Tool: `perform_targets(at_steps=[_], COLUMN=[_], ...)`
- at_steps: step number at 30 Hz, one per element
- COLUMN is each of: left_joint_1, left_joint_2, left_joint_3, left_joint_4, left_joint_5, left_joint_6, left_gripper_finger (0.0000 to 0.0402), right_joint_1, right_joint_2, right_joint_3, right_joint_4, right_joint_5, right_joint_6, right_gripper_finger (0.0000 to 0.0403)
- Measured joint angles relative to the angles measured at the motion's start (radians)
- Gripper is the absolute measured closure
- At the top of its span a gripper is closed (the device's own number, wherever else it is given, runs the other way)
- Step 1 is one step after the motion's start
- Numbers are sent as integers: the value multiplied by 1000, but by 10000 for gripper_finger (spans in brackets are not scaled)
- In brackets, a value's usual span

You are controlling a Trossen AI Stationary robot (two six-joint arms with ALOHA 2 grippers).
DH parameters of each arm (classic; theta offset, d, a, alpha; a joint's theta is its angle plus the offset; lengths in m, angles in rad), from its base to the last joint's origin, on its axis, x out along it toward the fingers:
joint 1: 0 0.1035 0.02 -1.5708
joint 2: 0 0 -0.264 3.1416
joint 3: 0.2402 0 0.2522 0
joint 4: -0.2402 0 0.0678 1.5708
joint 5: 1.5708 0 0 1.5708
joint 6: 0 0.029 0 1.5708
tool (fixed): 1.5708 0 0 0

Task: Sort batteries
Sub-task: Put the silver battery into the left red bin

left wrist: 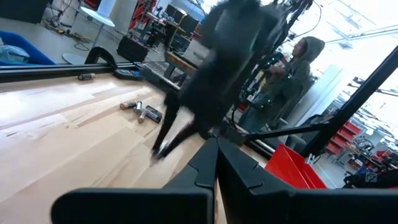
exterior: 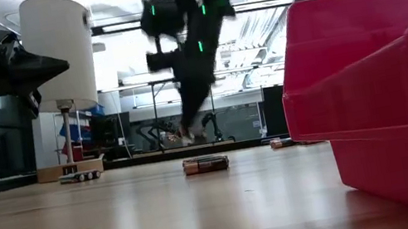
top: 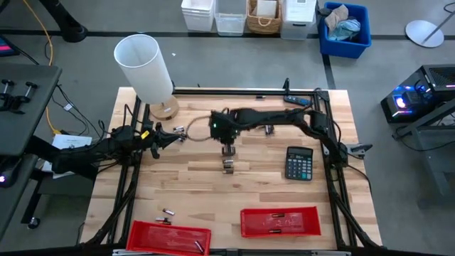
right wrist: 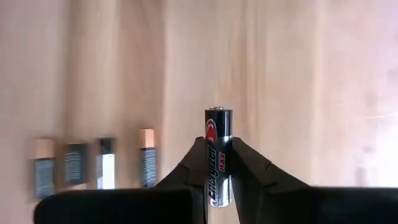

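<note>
In the right red tray [top: 313, 229], batteries [top: 276, 221]

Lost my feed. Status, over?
Right gripper shut on battery, mid-table. Left gripper shut, parked at left edge. Nothing in the way.

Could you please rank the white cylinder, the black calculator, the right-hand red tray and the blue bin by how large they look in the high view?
1. white cylinder, though it stands nearer the camera
2. right-hand red tray
3. blue bin, looking close to the tray, so that order is unsure
4. black calculator
</note>
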Motion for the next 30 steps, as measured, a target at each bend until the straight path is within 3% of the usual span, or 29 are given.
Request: perform_targets(at_steps=[3,8,14,20,30], left_joint_1=[0,0,0,0,0], left_joint_2=[0,7,10,10,11], left_joint_3=[0,0,0,0,0], left_joint_4=[0,2,-1,0,-1], left_joint_5=[0,0,0,0,0], left_joint_6=[0,0,0,0,0], left_gripper_finger=[401,401,401,401,401], right_joint_1=[9,79,255,422,592], right_joint_2=[0,-1,0,8,122], right_joint_3=[125,261,268,258,258], right_joint_4=[-30,7,65,136,406], right_joint_5=[-88,-363,-469,-462,-246], right_joint_6=[61,253,386,416,555], right_gripper_finger=[372,372,372,372,372])
